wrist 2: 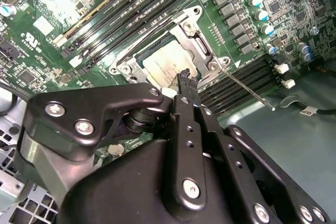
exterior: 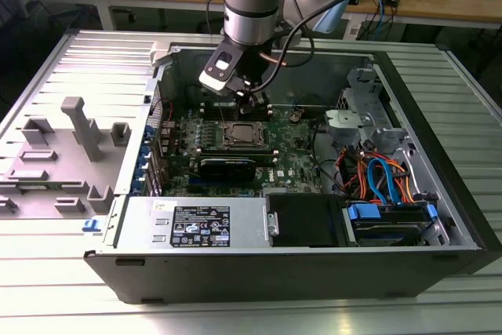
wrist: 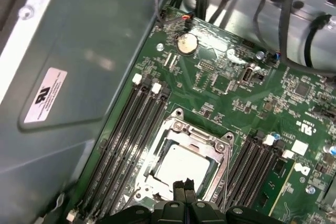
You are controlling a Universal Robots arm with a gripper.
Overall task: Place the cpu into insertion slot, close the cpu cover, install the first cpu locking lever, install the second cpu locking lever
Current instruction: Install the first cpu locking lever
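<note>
Exterior view: computer case (exterior: pixel 314 264) on ribbed metal table (exterior: pixel 235 315), gripper (exterior: pixel 255 103) pinched together over the cpu (exterior: pixel 241 135).

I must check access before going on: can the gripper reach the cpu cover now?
Probably yes. The gripper hangs close over the cover, and no cable or other part lies between them.

Computer case (exterior: pixel 298 268): open, lying on its side on a ribbed metal table (exterior: pixel 47 272).
Motherboard (exterior: pixel 294 166): green, on the case floor.
Memory slots (wrist: pixel 131 135): long black rows, side by side.
Coin battery (wrist: pixel 185 43): silver, near the board's far edge.
Power supply (exterior: pixel 196 223): labelled silver box along the near wall.
Cables (exterior: pixel 380 174): blue and orange, bundled at the exterior view's right.
Fixture (exterior: pixel 74 147): grey plastic, outside the case at the exterior view's left.
</note>
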